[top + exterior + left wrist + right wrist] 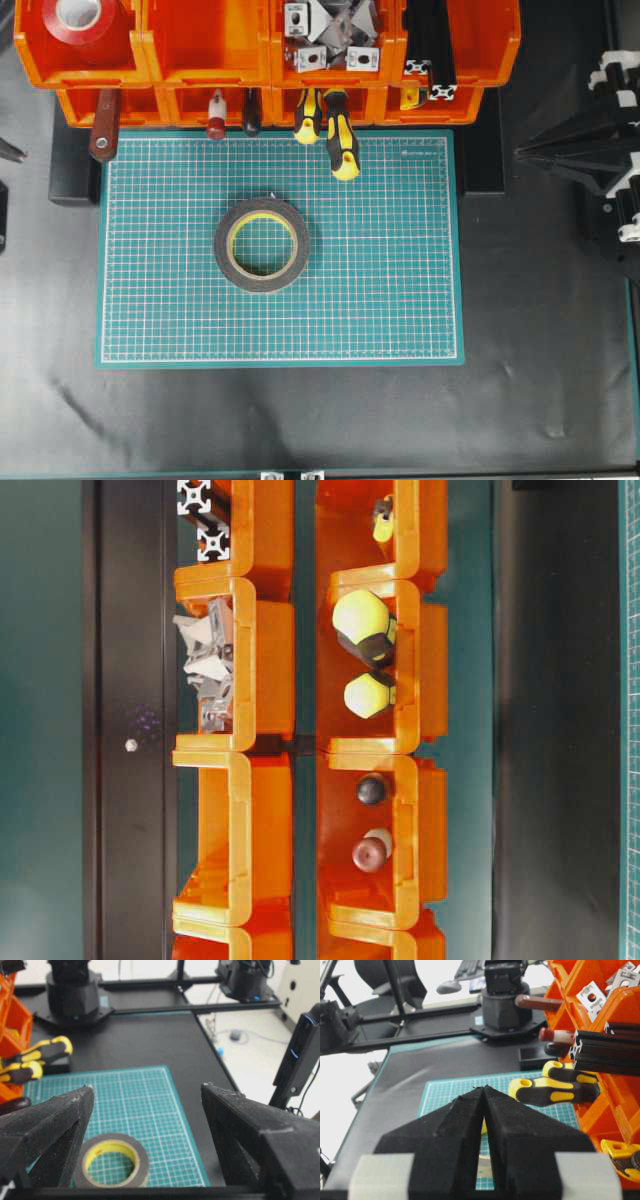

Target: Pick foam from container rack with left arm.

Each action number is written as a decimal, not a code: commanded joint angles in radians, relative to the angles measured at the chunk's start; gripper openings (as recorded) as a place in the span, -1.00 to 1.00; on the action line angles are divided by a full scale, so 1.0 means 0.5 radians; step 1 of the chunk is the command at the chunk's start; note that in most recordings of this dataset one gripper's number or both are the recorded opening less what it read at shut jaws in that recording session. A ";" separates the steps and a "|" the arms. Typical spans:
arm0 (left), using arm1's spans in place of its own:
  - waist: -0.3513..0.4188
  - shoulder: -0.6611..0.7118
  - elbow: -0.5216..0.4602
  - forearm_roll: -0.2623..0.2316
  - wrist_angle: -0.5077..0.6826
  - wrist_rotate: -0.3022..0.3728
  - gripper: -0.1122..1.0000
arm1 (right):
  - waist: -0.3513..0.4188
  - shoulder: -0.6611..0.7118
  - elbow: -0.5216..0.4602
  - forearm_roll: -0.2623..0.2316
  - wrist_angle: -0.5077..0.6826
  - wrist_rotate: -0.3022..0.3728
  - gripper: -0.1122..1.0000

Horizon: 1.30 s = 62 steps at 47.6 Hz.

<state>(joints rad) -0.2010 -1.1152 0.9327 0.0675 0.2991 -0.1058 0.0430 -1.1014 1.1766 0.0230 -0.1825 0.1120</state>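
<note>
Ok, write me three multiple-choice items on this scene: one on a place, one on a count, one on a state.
1. Where is the dark grey ring-shaped foam tape roll with yellow lining?
A. in an orange bin
B. flat on the green gridded cutting mat
C. in a claw

2. How many yellow-and-black screwdriver handles stick out of the bright orange plastic bin rack?
A. two
B. four
C. none

3. How does the left claw stand?
A. shut on the roll
B. open, holding nothing
C. shut, holding nothing

Key: 1 B, the overhead view shows it lying on the mat; 2 A, two handles overhang the mat; 3 B, the left wrist view shows its fingers wide apart off to the left of the mat.
</note>
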 commanded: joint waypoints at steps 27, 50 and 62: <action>0.009 0.012 -0.015 0.003 -0.034 -0.009 0.70 | 0.003 0.018 -0.046 0.006 -0.037 0.000 -0.80; 0.009 0.009 -0.003 0.003 -0.028 -0.012 0.70 | 0.003 0.018 -0.046 0.006 -0.028 0.000 -0.80; 0.012 0.009 0.015 0.003 -0.025 -0.012 0.70 | 0.003 0.025 -0.040 0.006 -0.028 0.000 -0.80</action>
<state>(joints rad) -0.1994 -1.1152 0.9480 0.0675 0.2899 -0.1104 0.0430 -1.0999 1.1750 0.0230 -0.1841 0.1120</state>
